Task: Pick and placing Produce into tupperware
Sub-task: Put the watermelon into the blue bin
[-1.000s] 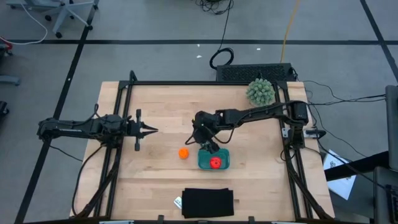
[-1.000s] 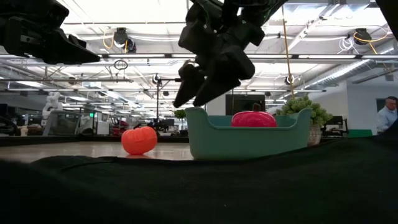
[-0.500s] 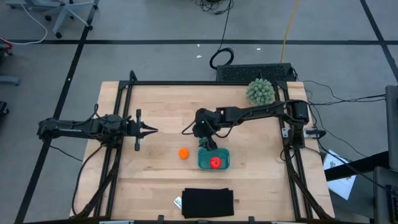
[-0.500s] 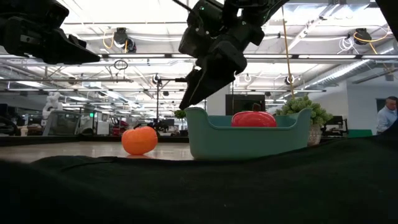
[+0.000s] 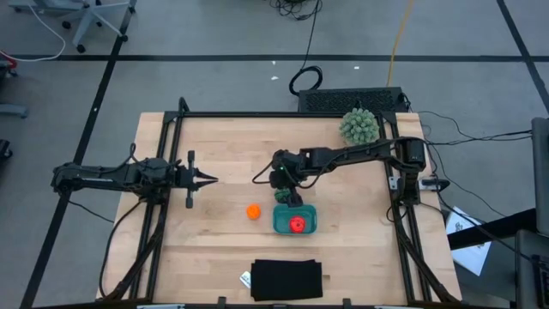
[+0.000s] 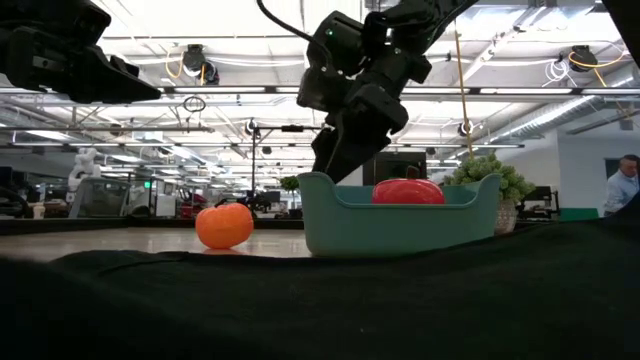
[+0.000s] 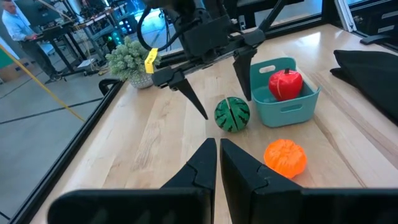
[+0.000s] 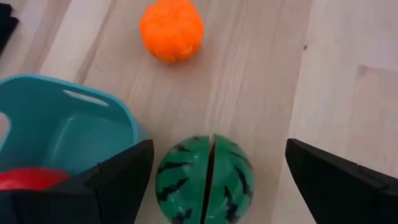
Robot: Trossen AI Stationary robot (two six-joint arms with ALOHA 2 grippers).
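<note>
The green striped watermelon [image 8: 205, 177] rests on the wooden table beside the teal tupperware [image 8: 56, 130], on its far side. My right gripper [image 8: 219, 149] hangs open above the watermelon, slanting down. Its fingers [image 7: 186, 93] stand on either side of the watermelon, apart from it. The red tomato [image 7: 285, 84] lies inside the tupperware [image 5: 294, 221]. The orange ball [image 5: 253, 211] sits on the table left of the tupperware. My left gripper [image 5: 210, 179] waits shut at the table's left, above the surface. The low view hides the watermelon.
A pale-green potted plant [image 5: 358, 126] stands at the far right corner. A black flat rectangle [image 5: 286, 279] lies at the near edge with a small white tag [image 5: 245, 279] beside it. A person [image 6: 625, 180] shows far off in the room.
My right gripper has rolled at the wrist above the watermelon, so its fingers now stand differently about it; it stays open. The produce and the tupperware have not moved.
</note>
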